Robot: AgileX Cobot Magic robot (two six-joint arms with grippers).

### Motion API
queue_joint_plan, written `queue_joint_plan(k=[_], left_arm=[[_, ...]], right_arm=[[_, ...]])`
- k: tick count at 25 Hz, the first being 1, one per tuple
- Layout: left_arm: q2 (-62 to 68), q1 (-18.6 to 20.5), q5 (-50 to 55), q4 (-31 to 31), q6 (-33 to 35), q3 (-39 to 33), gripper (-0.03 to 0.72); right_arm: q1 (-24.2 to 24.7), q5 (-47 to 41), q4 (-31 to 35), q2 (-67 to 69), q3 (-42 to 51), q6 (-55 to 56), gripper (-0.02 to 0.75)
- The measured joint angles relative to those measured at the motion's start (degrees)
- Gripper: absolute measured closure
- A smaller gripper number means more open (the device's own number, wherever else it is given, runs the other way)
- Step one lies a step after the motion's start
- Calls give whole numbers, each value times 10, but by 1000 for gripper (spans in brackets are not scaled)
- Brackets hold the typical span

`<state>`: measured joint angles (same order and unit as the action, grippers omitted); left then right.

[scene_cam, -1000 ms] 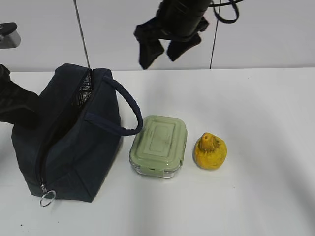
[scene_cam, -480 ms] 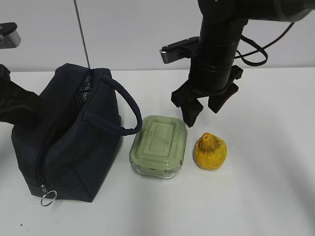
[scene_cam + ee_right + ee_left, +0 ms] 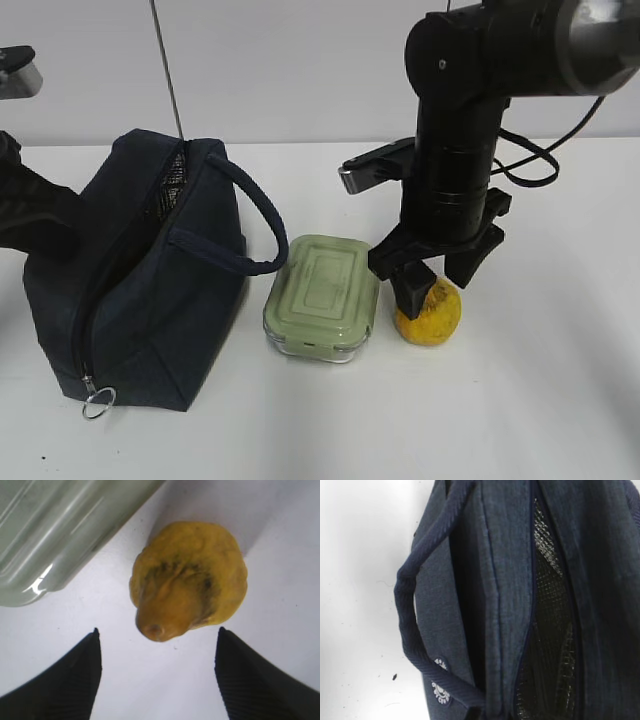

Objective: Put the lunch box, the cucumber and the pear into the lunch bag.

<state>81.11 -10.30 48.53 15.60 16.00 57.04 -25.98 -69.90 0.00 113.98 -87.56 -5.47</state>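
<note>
Exterior view: the lunch bag [image 3: 140, 280] is seen lying on the white table [image 3: 560, 400] at the left, its top zipper open and one loop handle draped toward the lunch box [image 3: 322, 297], which is set just beside it with its sage-green lid on. Right of the box, the pear [image 3: 430, 315] is found on the table, partly hidden by the right gripper [image 3: 437, 272], which is lowered straight over it. Its jaws are spread, one finger in front of the pear's left side, the other behind its upper right. At the far left edge the left arm [image 3: 30, 210] is glimpsed against the bag; its jaws are hidden there. The cucumber cannot be made out in any view.

Left wrist view: the frame is filled by navy fabric, a handle curving down the left and the black mesh lining shown through the open zipper. No jaws are shown, so their state cannot be told.

Right wrist view: the pear [image 3: 190, 580] is seen from above, stem end nearest, with the two black fingertips [image 3: 250, 680] parted on either side and not touching it. A corner of the lunch box [image 3: 60, 530] is caught at upper left.
</note>
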Motion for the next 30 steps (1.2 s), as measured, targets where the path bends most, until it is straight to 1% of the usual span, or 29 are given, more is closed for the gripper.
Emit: queue_joint_plan(k=[3, 8, 10, 11, 12, 14, 16, 17, 21, 26, 28, 30], left_arm=[[0, 0, 0, 0, 0, 0, 680], [0, 0, 0, 0, 0, 0, 681], [0, 0, 0, 0, 0, 0, 681], [0, 0, 0, 0, 0, 0, 681], [0, 0, 0, 0, 0, 0, 681], [0, 0, 0, 0, 0, 0, 681], [0, 0, 0, 0, 0, 0, 681], [0, 0, 0, 0, 0, 0, 681], [0, 0, 1, 0, 0, 0, 681], [0, 0, 1, 0, 0, 0, 681], [0, 0, 1, 0, 0, 0, 681], [0, 0, 1, 0, 0, 0, 681]], right_arm=[[0, 10, 0, 0, 1, 0, 223], [0, 26, 0, 24, 1, 0, 241], [0, 34, -11, 26, 1, 0, 267], [0, 35, -15, 26, 1, 0, 295], [0, 36, -18, 26, 1, 0, 349], [0, 38, -28, 26, 1, 0, 479], [0, 38, -35, 26, 1, 0, 562], [0, 38, -38, 25, 1, 0, 580], [0, 47, -36, 11, 2, 0, 594], [0, 64, -28, -64, 2, 0, 598], [0, 79, -13, -97, -5, -8, 601], [0, 102, 21, -125, -19, -34, 602]])
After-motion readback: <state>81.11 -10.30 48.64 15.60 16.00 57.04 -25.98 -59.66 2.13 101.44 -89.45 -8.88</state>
